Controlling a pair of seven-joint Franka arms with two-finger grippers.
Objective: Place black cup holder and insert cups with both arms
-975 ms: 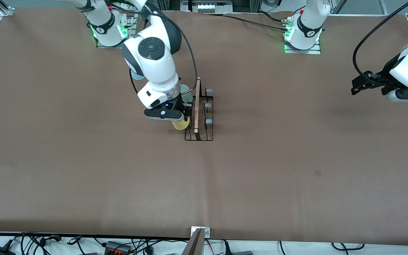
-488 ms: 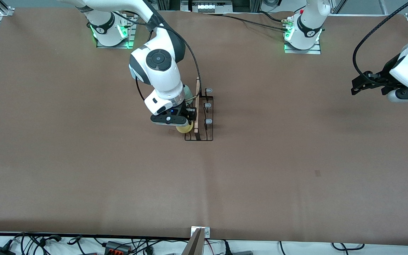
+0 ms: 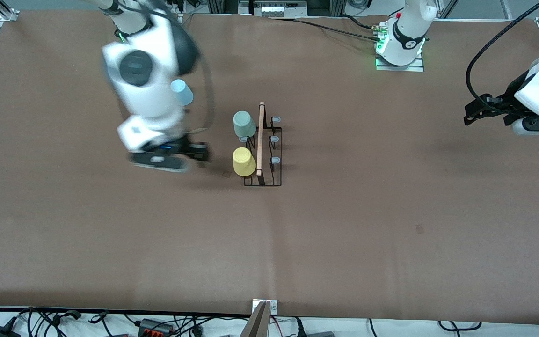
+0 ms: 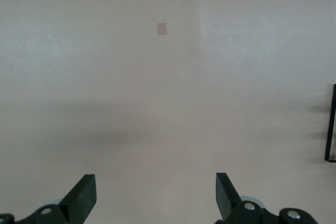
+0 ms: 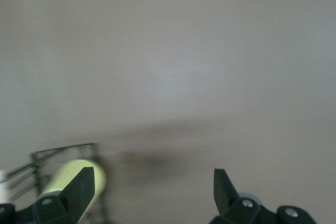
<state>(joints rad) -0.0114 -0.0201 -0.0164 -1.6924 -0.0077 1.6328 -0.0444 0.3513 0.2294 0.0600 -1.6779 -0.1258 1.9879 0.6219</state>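
right pincer | released yellow cup | withdrawn from rack

Even, diffuse overhead light fills the front view; the brown table shows no glare and only soft, faint shadows. Taking the black cup holder as landmark, a weak shadow lies on the cloth just to the right arm's side of it. Toward the right arm's end from the holder, the right arm is smeared by motion blur, its outline doubled. The left wrist view looks pale and washed out, with a broad dim shadow band. The right wrist view is soft and streaked, the yellow cup out of focus
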